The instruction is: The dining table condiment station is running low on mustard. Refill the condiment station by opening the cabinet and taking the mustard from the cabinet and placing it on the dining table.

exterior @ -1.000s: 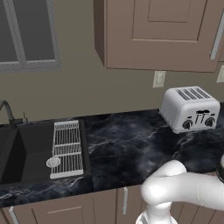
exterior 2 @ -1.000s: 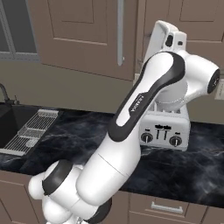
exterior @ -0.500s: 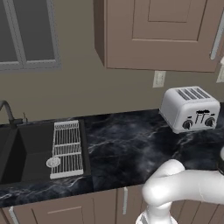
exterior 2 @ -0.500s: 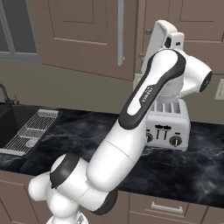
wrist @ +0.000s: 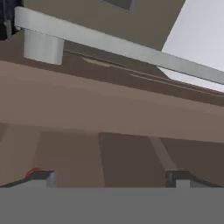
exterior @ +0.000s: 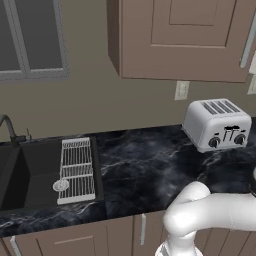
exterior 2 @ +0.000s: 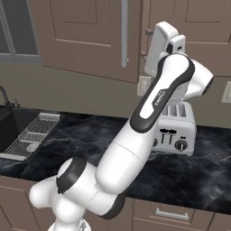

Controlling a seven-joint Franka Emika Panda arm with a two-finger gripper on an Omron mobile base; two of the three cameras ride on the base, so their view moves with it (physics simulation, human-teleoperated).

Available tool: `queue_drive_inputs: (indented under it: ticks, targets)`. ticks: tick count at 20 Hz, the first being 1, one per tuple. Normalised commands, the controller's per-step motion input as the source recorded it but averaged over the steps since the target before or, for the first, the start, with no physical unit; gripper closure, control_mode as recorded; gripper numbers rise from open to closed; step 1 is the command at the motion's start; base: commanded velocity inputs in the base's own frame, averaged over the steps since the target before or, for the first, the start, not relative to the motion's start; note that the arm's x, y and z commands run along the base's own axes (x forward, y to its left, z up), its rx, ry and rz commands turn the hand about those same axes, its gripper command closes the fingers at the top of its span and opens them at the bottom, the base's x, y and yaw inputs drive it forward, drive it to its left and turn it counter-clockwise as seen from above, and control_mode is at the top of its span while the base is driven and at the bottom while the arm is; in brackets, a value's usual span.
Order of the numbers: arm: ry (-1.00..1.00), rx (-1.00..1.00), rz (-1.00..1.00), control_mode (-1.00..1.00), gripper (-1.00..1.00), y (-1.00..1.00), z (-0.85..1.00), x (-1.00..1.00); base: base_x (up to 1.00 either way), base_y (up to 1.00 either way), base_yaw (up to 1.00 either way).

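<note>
The cabinet (exterior 2: 85, 31) is a brown wall unit above the counter, and its left door stands partly open. Its long silver bar handle (exterior 2: 124, 34) hangs at the door's right edge. My arm is raised, with the hand (exterior 2: 159, 45) close to the cabinet front, just right of that handle. In the hand view the handle (wrist: 118, 43) runs across the top, above my open gripper (wrist: 111, 177), and nothing lies between the fingertips. The left base view has the cabinet (exterior: 185, 35) at the top. The mustard is hidden and the dining table is out of view.
A silver toaster (exterior: 217, 122) stands on the black marble counter (exterior: 145, 165) under the cabinet. A dark sink (exterior: 25, 170) with a white wire rack (exterior: 75, 162) lies at the left. A window (exterior: 30, 35) is on the left wall. Base cabinets run below the counter.
The arm's lower links have swung a little to the right. The hand stays close to the cabinet front and the jaws remain open.
</note>
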Motion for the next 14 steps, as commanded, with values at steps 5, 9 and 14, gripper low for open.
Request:
queue_drive_inputs:
  ticks: [5, 9, 14]
  targets:
    - [-0.13, -0.14, 0.19, -1.00, -1.00, 0.58, 0.11, -0.30, 0.00, 0.00, 0.00]
    - [-0.05, -0.17, 0.25, -1.00, -1.00, 0.63, 0.14, -0.50, 0.00, 0.00, 0.00]
    - [0.00, -0.17, 0.37, -1.00, -1.00, 0.63, 0.05, -0.88, 0.00, 0.00, 0.00]
